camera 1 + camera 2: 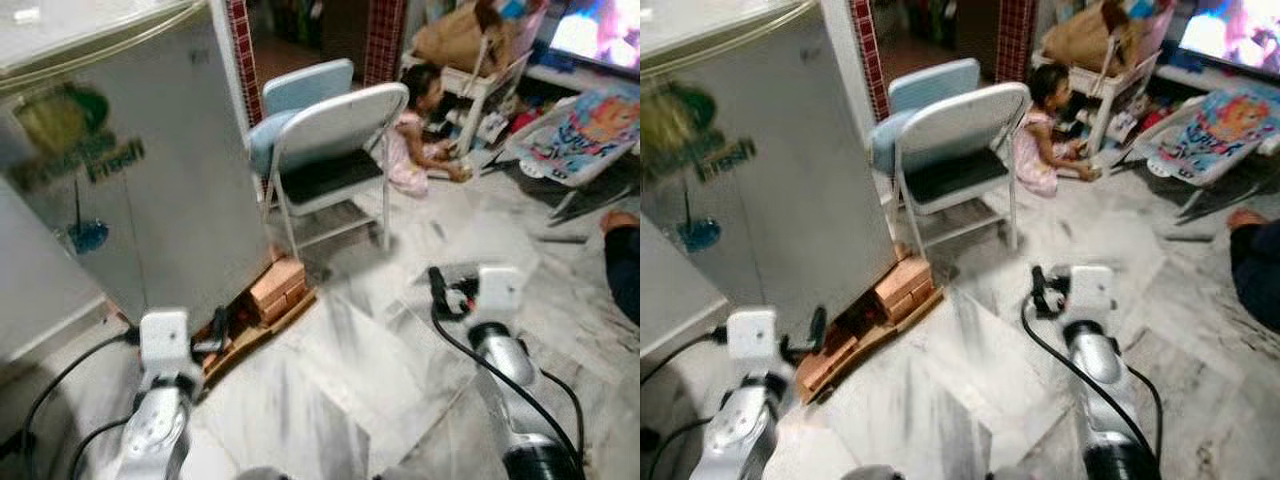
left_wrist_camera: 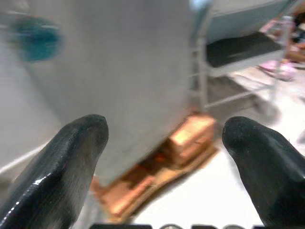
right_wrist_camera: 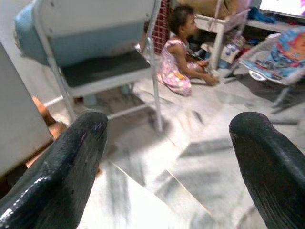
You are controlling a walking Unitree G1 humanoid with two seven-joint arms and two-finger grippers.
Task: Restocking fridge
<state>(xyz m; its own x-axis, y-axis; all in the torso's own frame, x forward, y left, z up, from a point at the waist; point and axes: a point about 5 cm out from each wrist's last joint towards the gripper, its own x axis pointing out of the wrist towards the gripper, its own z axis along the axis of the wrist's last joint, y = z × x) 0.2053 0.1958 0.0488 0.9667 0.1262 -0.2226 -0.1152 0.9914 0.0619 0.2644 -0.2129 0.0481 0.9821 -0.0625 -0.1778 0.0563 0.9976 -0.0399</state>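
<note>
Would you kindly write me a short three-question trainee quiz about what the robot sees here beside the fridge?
1. True or false: the fridge stands on wooden blocks.
2. Which stands directly right of the fridge? A) folding chair B) baby bouncer C) television
3. Fill in: the left gripper and right gripper both have their fingers ____.

Key: 1 true; 2 A; 3 open, holding nothing.
</note>
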